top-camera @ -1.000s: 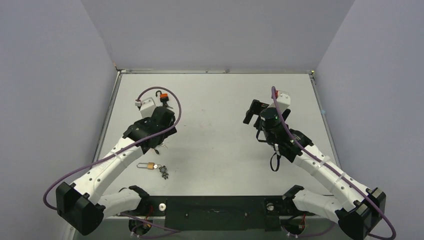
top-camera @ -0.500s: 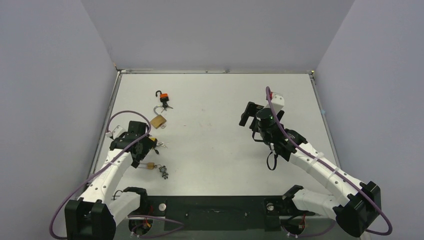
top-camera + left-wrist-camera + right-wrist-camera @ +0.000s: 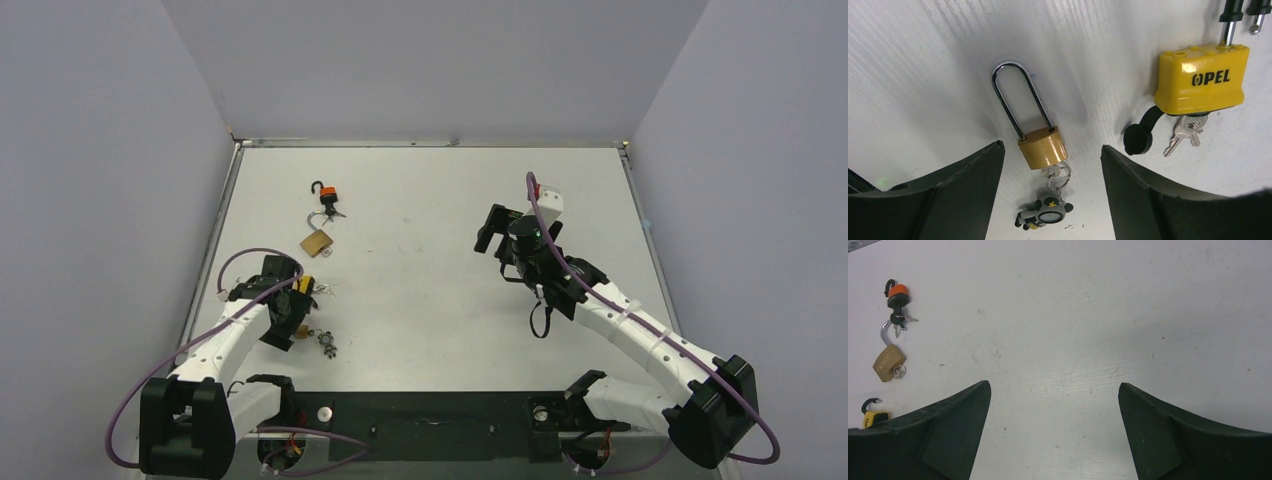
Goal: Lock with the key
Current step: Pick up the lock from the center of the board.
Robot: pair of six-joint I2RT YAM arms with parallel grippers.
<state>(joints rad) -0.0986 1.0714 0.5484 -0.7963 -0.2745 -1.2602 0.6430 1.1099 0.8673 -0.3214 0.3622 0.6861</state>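
From above, the left claw [image 3: 288, 308] hangs spread over the near left part of the white table [image 3: 430, 300], just above a small brass padlock with a long steel shackle [image 3: 300, 331]. The right claw [image 3: 489, 230] is spread too, well apart, holding nothing.

In the left wrist view the padlock lies inside the open claw with its key [image 3: 1050, 172] in the keyhole. A yellow plastic padlock [image 3: 1202, 77] is beside it.

In the right wrist view only bare table shows inside the claw.

I judge nothing is gripped yet; the whole locking is left.
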